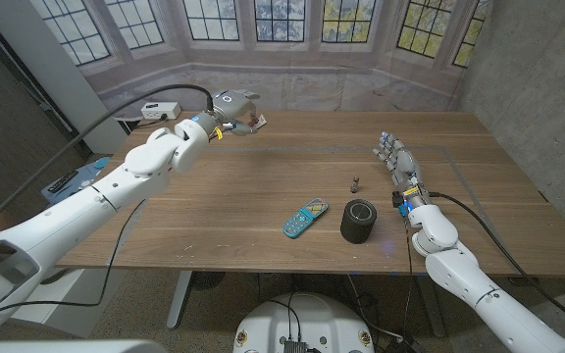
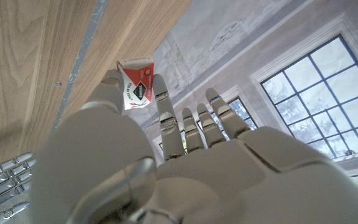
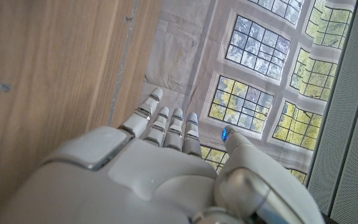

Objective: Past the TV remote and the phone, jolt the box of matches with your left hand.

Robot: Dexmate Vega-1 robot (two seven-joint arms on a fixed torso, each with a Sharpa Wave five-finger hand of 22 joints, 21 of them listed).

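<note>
The box of matches (image 2: 137, 87), red and white, is in my left hand, above the table. My left hand (image 1: 231, 104) is stretched out over the far left of the table. Its fingers (image 2: 185, 127) are extended and apart, and the box shows between the thumb tip and the nearest finger. They grip it. A teal handset with buttons (image 1: 305, 219) lies in the middle of the table near the front. My right hand (image 1: 398, 162) hovers above the table at the right, open and holding nothing (image 3: 166, 124).
A black cylinder (image 1: 359, 221) stands just right of the teal handset. A small dark figure (image 1: 355, 182) stands behind them. A white box with a black cable (image 1: 157, 110) sits beyond the table's far left corner. Windows line the wall behind.
</note>
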